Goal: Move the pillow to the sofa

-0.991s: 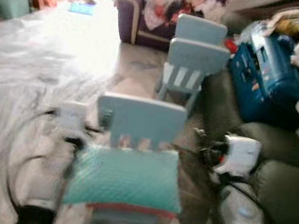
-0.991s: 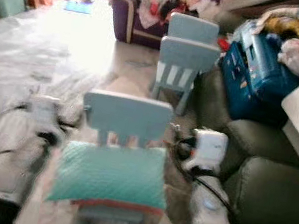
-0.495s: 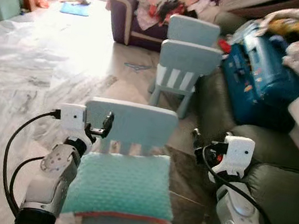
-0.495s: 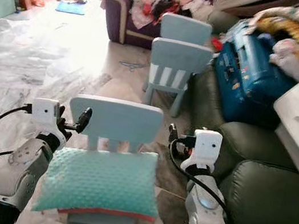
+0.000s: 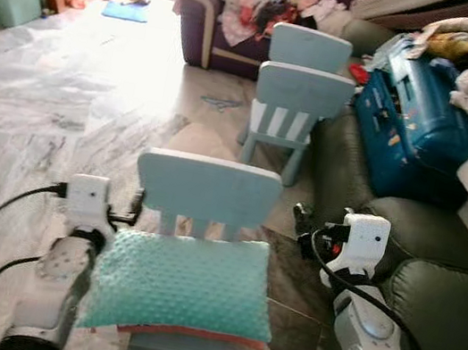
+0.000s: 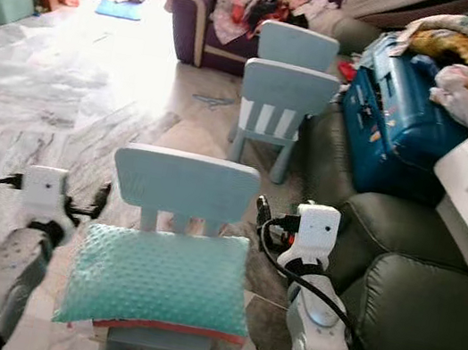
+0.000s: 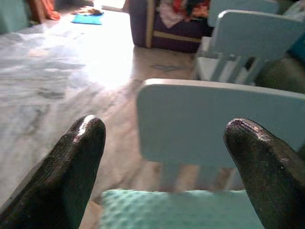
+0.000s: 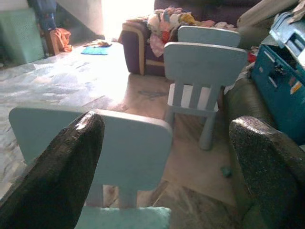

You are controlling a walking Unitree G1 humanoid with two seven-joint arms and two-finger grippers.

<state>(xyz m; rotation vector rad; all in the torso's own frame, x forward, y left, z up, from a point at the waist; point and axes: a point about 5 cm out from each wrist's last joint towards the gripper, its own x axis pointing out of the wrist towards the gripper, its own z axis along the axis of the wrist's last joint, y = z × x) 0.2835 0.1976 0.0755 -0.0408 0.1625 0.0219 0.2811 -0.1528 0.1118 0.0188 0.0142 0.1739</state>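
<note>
**Q:** Where is the pillow, and how do you expect it to handle?

**A:** The teal, dimpled fabric pillow with a red edge (image 5: 183, 286) lies flat on the seat of a small pale-blue plastic chair (image 5: 206, 190) directly in front of me, spilling a little over the seat on each side. I judge it light and soft, so it will sag and fold if I lift it by one corner. The bumpy cloth should give decent friction. I would take it at the two short ends, one side each, pinching well into the stuffing rather than just the cover.

**Q:** And your fingers?

**A:** My left gripper (image 7: 164, 143) sits just beside the pillow's left end, and its fingers (image 7: 78, 157) are spread wide with nothing between them; past them I see the chair back and the pillow's edge below. My right gripper (image 8: 167, 143) is near the pillow's right end, next to the dark green leather sofa (image 6: 418, 289), its fingers (image 8: 66, 162) likewise wide apart and empty. Neither touches the pillow.

**Q:** Where must it go?

**A:** Onto that sofa at my right, whose near cushions look free.
</note>
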